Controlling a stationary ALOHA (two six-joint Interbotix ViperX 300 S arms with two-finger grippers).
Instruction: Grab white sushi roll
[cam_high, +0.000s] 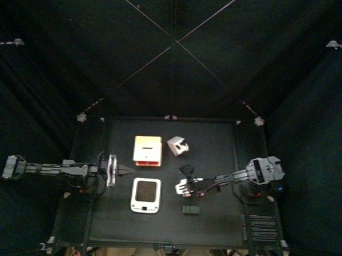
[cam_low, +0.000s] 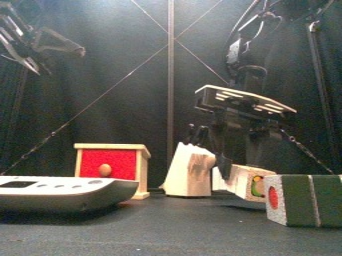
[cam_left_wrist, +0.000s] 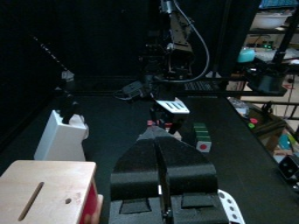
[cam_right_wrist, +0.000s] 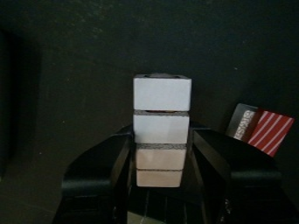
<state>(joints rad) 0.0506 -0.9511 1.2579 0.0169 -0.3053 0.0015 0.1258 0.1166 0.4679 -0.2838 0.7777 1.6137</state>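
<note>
my right claw (cam_right_wrist: 162, 142) hangs over the black table (cam_right_wrist: 59, 79), jaws pointing down, and the white sushi roll (cam_right_wrist: 162, 118) lies right under me in the gap between them. it is a small plain white oblong of stacked segments. its long axis runs straight away from my wrist, so my jaws stand across its narrow width, one on each side of its near half, and its far end sticks out past my fingertips. the jaws are spread, not clenched. i cannot tell whether the pads touch its sides yet. a red striped piece (cam_right_wrist: 260, 128) lies just beside my jaw, clear of the gap. my left claw (cam_left_wrist: 163, 156) is held clenched and empty high over the table's left edge, well apart, so this grab is mine.
</note>
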